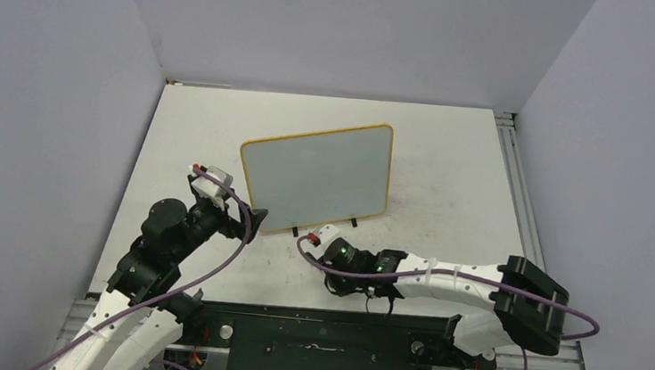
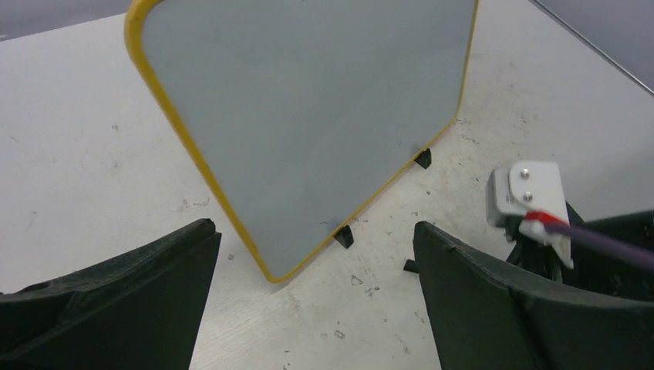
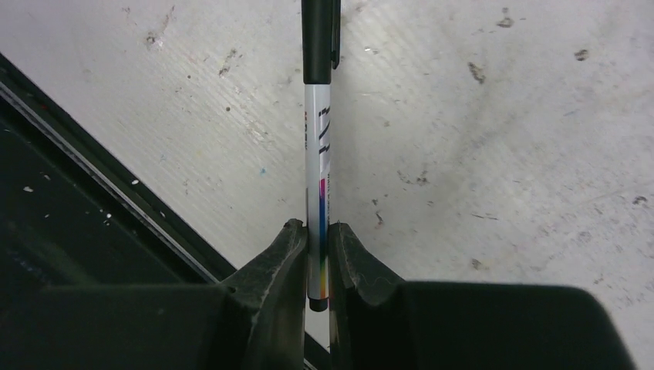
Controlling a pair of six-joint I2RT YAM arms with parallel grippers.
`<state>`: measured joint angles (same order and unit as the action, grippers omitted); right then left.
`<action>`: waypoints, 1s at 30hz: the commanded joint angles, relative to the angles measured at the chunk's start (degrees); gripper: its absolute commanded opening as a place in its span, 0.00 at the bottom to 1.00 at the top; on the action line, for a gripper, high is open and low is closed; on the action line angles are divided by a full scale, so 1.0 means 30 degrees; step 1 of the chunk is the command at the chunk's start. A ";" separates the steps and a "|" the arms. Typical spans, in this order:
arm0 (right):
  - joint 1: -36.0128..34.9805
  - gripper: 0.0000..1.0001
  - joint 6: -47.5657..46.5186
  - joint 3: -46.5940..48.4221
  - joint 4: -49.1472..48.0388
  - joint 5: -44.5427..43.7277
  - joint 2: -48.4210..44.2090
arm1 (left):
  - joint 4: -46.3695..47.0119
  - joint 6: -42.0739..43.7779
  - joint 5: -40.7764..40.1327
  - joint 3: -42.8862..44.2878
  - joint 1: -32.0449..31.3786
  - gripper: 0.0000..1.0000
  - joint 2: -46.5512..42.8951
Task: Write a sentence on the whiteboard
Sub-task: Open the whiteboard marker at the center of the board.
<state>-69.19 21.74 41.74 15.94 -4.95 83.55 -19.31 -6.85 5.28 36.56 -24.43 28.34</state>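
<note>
The whiteboard (image 1: pixel 316 177) stands upright on its two black feet at the middle of the table, yellow frame, grey-white face. No sentence shows on it; the face is blank in the top view and the left wrist view (image 2: pixel 308 116). My left gripper (image 1: pixel 247 223) is open and empty, well above the table at the board's lower left corner (image 2: pixel 312 258), not touching it. My right gripper (image 1: pixel 343 276) is in front of the board near the table's front edge. It is shut (image 3: pixel 318 235) on the tail end of a slim black-and-white marker pen (image 3: pixel 318 146), whose black cap is on and points away.
The white table (image 1: pixel 451 160) is scuffed and walled on three sides. A black base plate (image 1: pixel 319 341) runs along the near edge, on the near side of the right gripper (image 3: pixel 92 231). The right wrist's white camera block (image 2: pixel 528 193) and purple cable lie right of the left gripper.
</note>
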 commanded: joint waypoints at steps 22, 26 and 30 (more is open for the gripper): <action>0.7137 0.05 -0.3730 0.6680 1.0586 1.9119 -0.2765 | -0.0411 0.4092 -0.0577 -0.0528 -1.3361 1.00 0.2894; 0.7076 0.05 -0.3708 0.6942 1.0808 1.9924 -0.2827 | -0.0745 0.4413 -0.1844 -0.0474 -1.5107 1.00 0.3625; 0.6659 0.05 -0.3750 0.6968 1.0788 2.0194 -0.2725 | -0.0898 0.4510 -0.2595 -0.0243 -1.5894 0.91 0.4237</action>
<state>-48.14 11.49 60.49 47.86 51.79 75.75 -21.91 4.97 2.13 32.62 -70.37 39.97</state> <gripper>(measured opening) 0.124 0.950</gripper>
